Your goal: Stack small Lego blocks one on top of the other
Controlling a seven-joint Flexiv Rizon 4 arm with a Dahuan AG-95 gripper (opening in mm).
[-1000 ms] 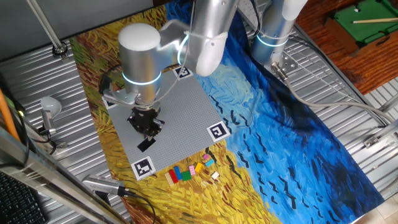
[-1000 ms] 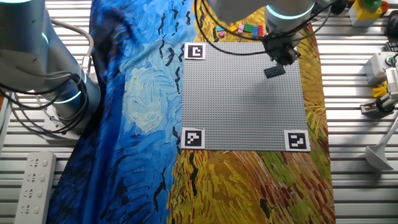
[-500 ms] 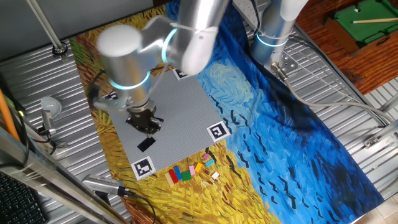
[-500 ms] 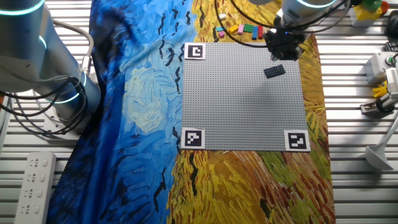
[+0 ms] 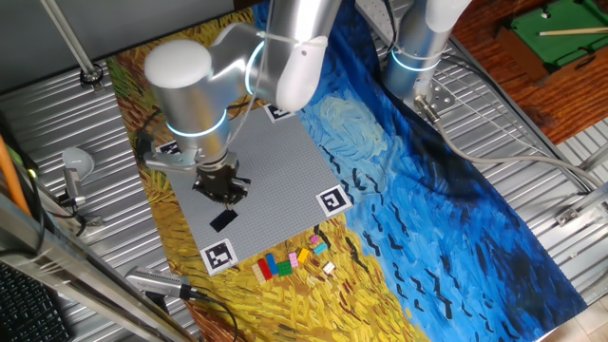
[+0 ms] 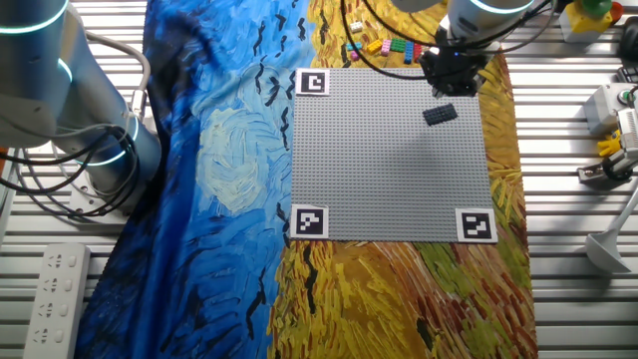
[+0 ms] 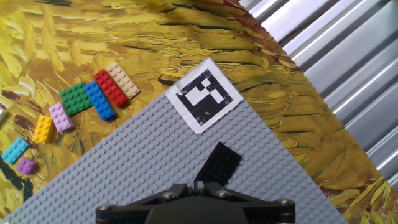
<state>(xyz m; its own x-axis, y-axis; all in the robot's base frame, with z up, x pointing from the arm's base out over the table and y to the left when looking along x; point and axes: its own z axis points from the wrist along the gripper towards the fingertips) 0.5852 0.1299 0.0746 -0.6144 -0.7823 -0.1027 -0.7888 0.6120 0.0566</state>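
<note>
A flat black Lego block (image 5: pixel 221 219) (image 6: pixel 439 115) lies alone on the grey studded baseplate (image 5: pixel 275 161) (image 6: pixel 389 170), near its marker corner. My gripper (image 5: pixel 222 189) (image 6: pixel 454 77) hovers just beside and above it, apart from it. In the hand view the fingertips of the gripper (image 7: pixel 200 184) meet with nothing between them, and the black block (image 7: pixel 217 165) lies just beyond them. Off the plate on the cloth lie the other small blocks: red (image 7: pixel 111 87), blue (image 7: pixel 99 101), green (image 7: pixel 76 98), tan (image 7: pixel 122 79), pink (image 7: pixel 60 116) and yellow (image 7: pixel 43 129).
Black-and-white square markers (image 7: pixel 204 94) (image 5: pixel 332 200) sit at the baseplate's corners. The loose coloured bricks (image 5: pixel 280 266) (image 6: pixel 384 47) form a small cluster just past the plate's edge. Ribbed metal table (image 7: pixel 348 68) borders the painted cloth. A second arm's base (image 6: pixel 60 110) stands at one side.
The arm has swung a little away from the black block, toward the plate's side edge. The black block has stayed where it lies.
</note>
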